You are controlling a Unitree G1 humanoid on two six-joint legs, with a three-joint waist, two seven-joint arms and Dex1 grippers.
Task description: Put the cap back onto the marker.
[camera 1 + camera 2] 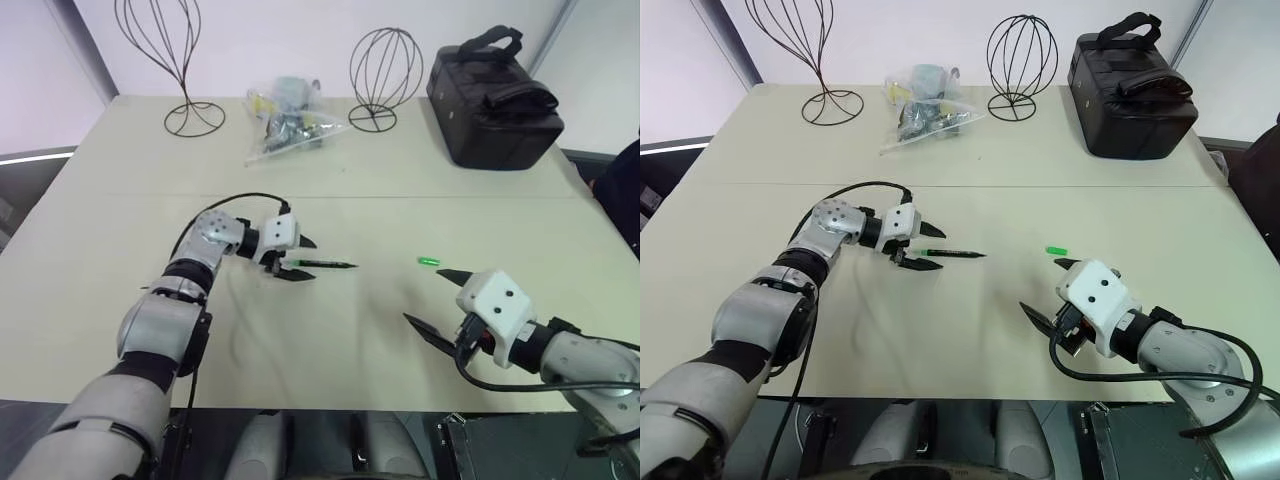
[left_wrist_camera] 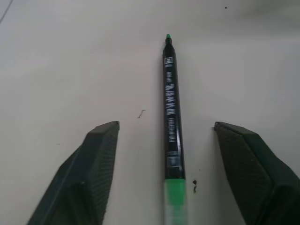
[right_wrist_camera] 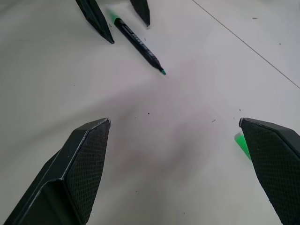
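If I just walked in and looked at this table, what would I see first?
Probably the dark marker lying on the pale table, between the open fingers of the left gripper. Next, the tiny bright green cap lying apart from it, just beyond the open right gripper. At the back stand two wire stands and a black bag.

table (image 1: 120, 220): pale beige top, a thin seam running across it from side to side
marker (image 1: 322, 264): lying flat near the middle, on the near side of the seam, uncapped, its narrow tip toward the robot's right
cap (image 1: 428, 261): small bright green piece, lying apart from the marker, off its tip end
wire stands: a tall one (image 1: 180, 70) and a rounder one (image 1: 385, 75) at the far edge
plastic bag (image 1: 285, 125): clear, stuffed with small items, between the stands
black bag (image 1: 492, 100): far right corner
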